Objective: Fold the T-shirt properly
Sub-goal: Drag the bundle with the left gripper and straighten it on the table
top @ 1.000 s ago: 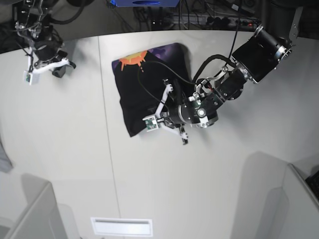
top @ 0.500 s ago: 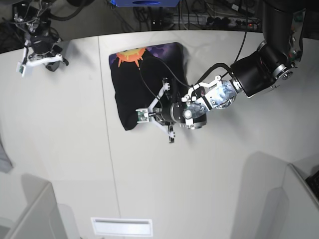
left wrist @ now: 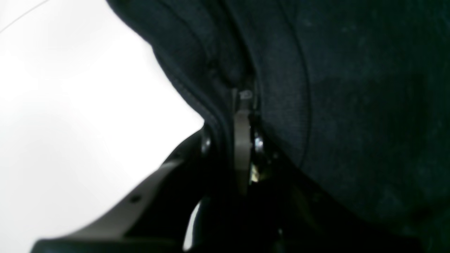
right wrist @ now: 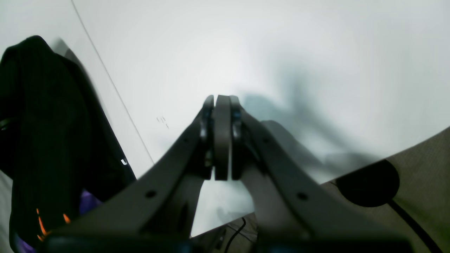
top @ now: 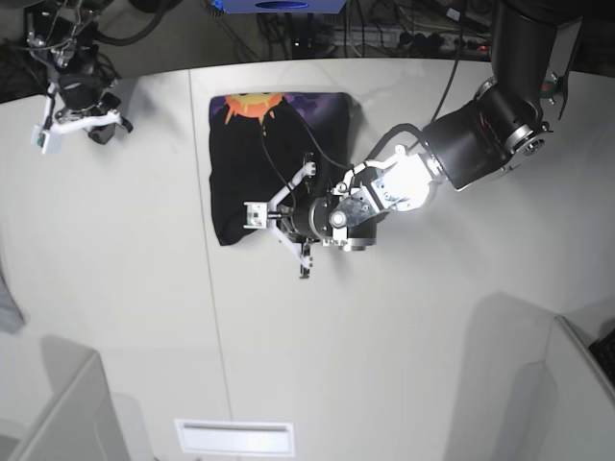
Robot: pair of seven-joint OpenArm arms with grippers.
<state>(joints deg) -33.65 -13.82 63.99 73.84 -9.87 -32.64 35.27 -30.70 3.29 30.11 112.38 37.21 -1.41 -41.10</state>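
Base view: the T-shirt (top: 264, 163) lies folded at 12 o'clock on the table (top: 404, 317). Left gripper (top: 288, 219) pinches its 5 o'clock hem; right gripper (top: 82, 113) hangs closed, empty, at 10 o'clock. Soft, limp cloth likely sags; thick stitched edges grip best.

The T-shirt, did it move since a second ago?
Yes. The left gripper, shut on the T-shirt, slid leftward in the base view, dragging the cloth along so its bottom corner shifted left and the folded shape squared up. The right gripper kept shut and empty, drifting only slightly at the table's far corner.
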